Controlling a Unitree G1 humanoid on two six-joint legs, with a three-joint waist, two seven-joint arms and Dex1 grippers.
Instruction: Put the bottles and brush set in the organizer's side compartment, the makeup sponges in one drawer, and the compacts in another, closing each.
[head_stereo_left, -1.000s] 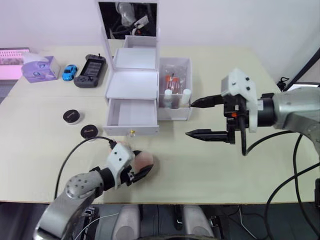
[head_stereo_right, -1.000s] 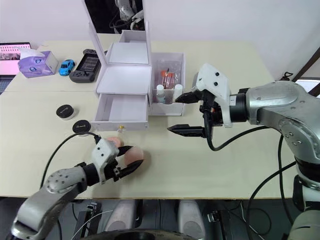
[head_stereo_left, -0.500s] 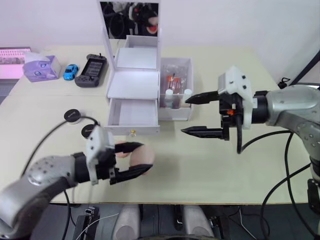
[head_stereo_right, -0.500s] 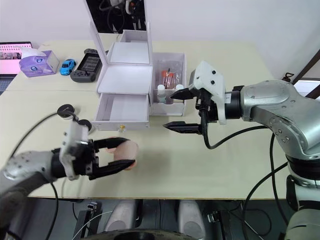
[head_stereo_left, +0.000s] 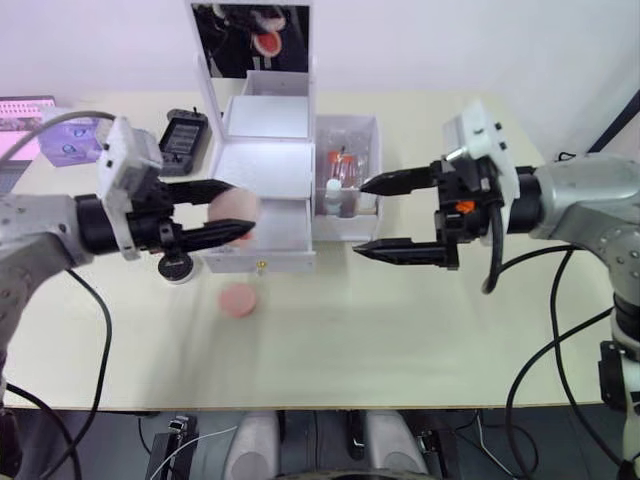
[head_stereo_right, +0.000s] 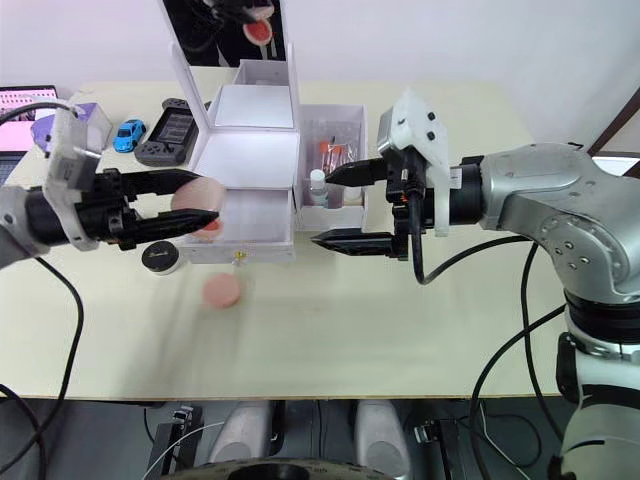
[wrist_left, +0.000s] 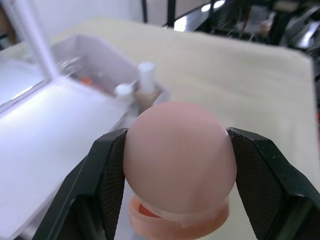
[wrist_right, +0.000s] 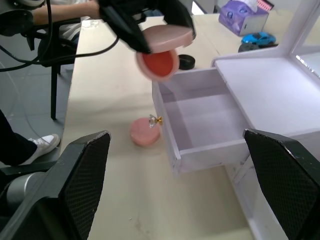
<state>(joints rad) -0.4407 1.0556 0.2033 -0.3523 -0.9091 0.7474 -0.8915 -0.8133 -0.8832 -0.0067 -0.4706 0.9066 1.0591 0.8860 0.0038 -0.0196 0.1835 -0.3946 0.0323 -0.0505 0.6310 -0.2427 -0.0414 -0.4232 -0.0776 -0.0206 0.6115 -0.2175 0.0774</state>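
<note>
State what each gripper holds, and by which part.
Left gripper pinches a pink makeup sponge across its rounded sides. Right gripper is open, holding nothing.

Organizer (head_stereo_left: 262, 150) mid-table, drawer (head_stereo_left: 262, 240) open at front; bottles (head_stereo_left: 337, 193) in side compartment (head_stereo_left: 350, 175) right; sponge (head_stereo_left: 238, 300) before drawer.
</note>
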